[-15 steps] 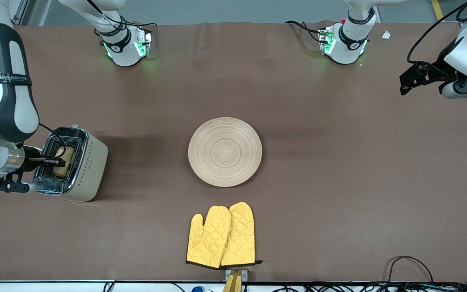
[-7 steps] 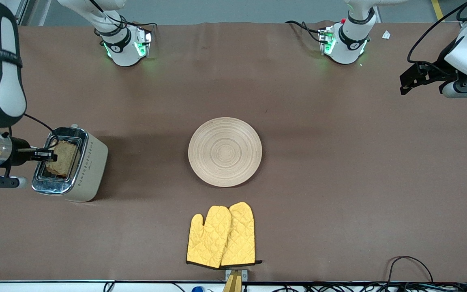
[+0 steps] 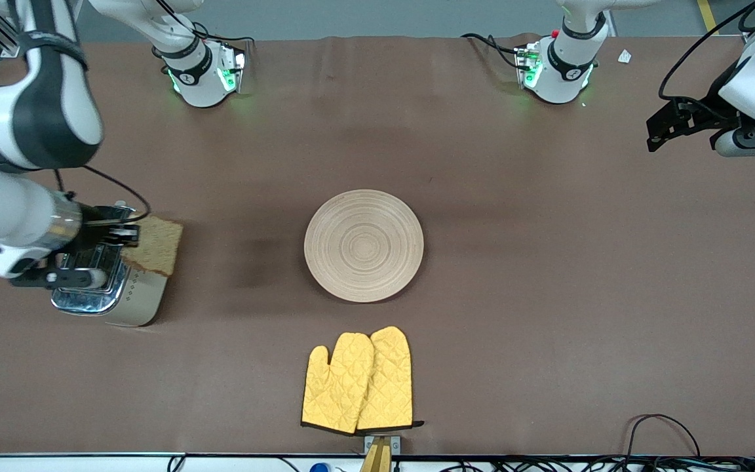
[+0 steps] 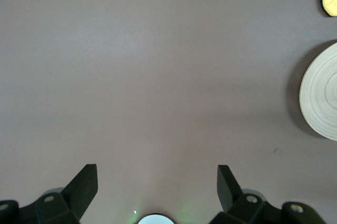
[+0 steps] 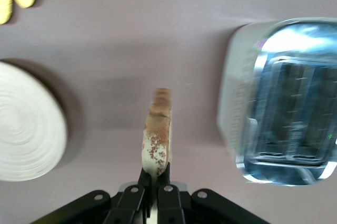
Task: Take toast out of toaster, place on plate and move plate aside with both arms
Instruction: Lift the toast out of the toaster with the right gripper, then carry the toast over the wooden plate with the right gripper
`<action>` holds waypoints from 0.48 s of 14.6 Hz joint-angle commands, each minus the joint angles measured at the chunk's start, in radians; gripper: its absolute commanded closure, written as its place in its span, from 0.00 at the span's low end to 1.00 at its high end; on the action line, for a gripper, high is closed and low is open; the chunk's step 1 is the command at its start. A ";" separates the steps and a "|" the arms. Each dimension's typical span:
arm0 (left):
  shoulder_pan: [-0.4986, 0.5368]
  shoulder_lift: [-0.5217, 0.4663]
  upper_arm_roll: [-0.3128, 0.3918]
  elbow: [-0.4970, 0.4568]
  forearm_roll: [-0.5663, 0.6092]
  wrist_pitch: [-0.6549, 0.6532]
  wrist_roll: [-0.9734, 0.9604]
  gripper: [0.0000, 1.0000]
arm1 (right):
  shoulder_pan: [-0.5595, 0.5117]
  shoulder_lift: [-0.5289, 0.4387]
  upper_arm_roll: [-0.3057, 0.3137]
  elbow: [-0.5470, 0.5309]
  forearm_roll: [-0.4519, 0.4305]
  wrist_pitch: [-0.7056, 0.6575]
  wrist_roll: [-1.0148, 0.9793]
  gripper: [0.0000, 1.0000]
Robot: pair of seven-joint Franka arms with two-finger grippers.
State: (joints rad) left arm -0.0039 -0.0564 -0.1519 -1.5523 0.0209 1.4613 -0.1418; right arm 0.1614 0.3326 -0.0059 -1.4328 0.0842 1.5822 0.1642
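My right gripper (image 3: 130,233) is shut on the toast (image 3: 153,245), a speckled tan slice with a brown crust, and holds it up over the toaster's (image 3: 110,288) plate-side edge. In the right wrist view the toast (image 5: 157,139) stands edge-on between the fingers, with the gripper (image 5: 156,172) clamped on its end. The round beige plate (image 3: 364,245) with ring grooves lies at the table's middle; it also shows in the right wrist view (image 5: 26,129) and the left wrist view (image 4: 322,93). My left gripper (image 3: 659,132) waits open and empty over the left arm's end of the table, its own view (image 4: 157,182) showing bare table.
A pair of yellow oven mitts (image 3: 358,381) lies nearer the front camera than the plate. The chrome-topped toaster (image 5: 281,103) stands at the right arm's end. The two arm bases (image 3: 204,72) (image 3: 558,69) stand along the table's back edge. Cables (image 3: 662,432) lie at the front edge.
My right gripper has lifted the toast out of the toaster slot and carried it toward the plate. The left arm has not moved.
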 commanded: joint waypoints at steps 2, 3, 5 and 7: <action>-0.001 -0.002 -0.002 0.014 0.007 -0.018 0.016 0.00 | 0.050 0.026 -0.006 -0.023 0.207 0.016 0.058 0.95; -0.001 0.000 -0.002 0.012 0.005 -0.018 0.016 0.00 | 0.059 0.046 -0.006 -0.024 0.268 0.027 0.058 0.95; -0.001 0.001 -0.002 0.012 0.005 -0.018 0.014 0.00 | 0.101 0.075 -0.006 -0.026 0.356 0.068 0.060 0.95; 0.001 0.001 0.000 0.012 0.005 -0.018 0.014 0.00 | 0.148 0.094 -0.006 -0.072 0.449 0.160 0.089 0.95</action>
State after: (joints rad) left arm -0.0040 -0.0563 -0.1523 -1.5523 0.0208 1.4594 -0.1418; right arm 0.2648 0.4197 -0.0059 -1.4622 0.4522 1.6722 0.2184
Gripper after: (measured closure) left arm 0.000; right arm 0.930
